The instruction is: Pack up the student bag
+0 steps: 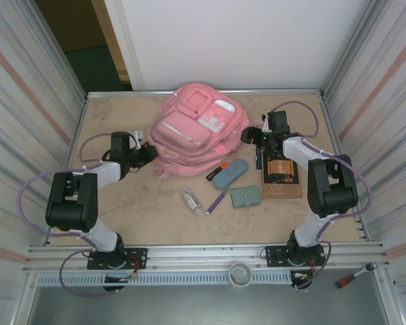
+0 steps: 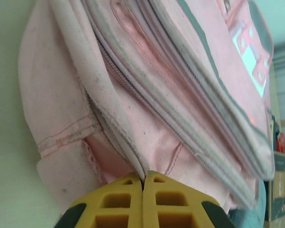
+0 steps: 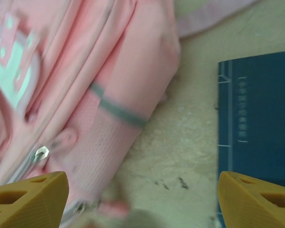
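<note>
Lying loose at the centre of the tan tabletop [image 1: 142, 203], a grey-blue oval fabric pouch [image 1: 230, 173] awaits packing. Beyond it, the left gripper [image 2: 143, 179] is pinched tight on a seam fold at the eight o'clock edge of the large pink fabric backpack [image 1: 196, 128], apparently to anchor it. The right gripper [image 3: 142, 184] hangs spread wide and empty at three o'clock, probably positioned for a zip pull. The backpack lies flat toward twelve o'clock.

Beige table [image 1: 135, 210] bears the student bag [image 1: 196, 128], grey-blue pouch [image 1: 230, 173], green wallet [image 1: 245, 196], books [image 1: 281, 179], purple pen [image 1: 216, 201], bottle [image 1: 191, 199]
</note>
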